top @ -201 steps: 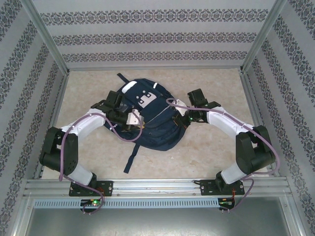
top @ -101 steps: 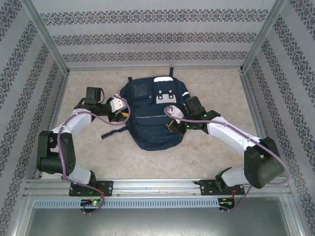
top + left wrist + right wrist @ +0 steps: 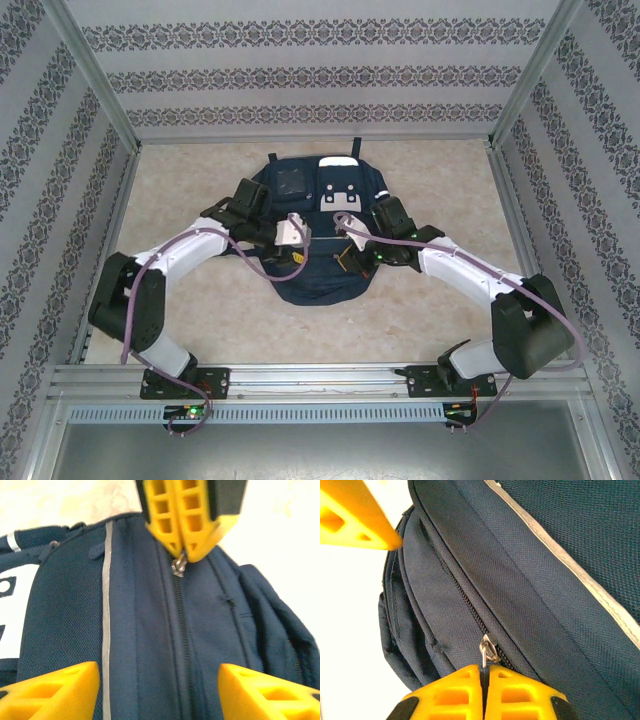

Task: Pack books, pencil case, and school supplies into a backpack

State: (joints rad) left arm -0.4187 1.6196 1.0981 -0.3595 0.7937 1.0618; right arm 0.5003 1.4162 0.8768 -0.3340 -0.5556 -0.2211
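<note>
Navy fabric takes up the middle of the top view: the backpack (image 3: 320, 285) lies flat on the pale surface (image 3: 200, 180), toward 12 o'clock from the arm bases, with its white patches (image 3: 340, 197) at the far end. From above, the left arm bends in over it from 8 o'clock and the right arm from 4 o'clock. Their tools come close together over the bag's middle, too small there to read the jaws. The left wrist view gives that detail. The left tool (image 3: 159, 675) is spread wide and grips nothing, one yellow finger at 7 o'clock and one at 5 o'clock, with the zip track (image 3: 180, 630) running between them. At 12 o'clock in that view the right tool (image 3: 186, 535) is pinched closed on the metal zip pull (image 3: 178, 566). A grey stripe (image 3: 106, 605) runs alongside the zip on its 9 o'clock side. The right wrist view shows the same pinch from behind. The pull stands out of the closed fingers at 6 o'clock and the zip teeth run up toward 11 o'clock, where one left fingertip pokes in at the corner. This view also shows the bag's folded side seams at 9 o'clock.
</note>
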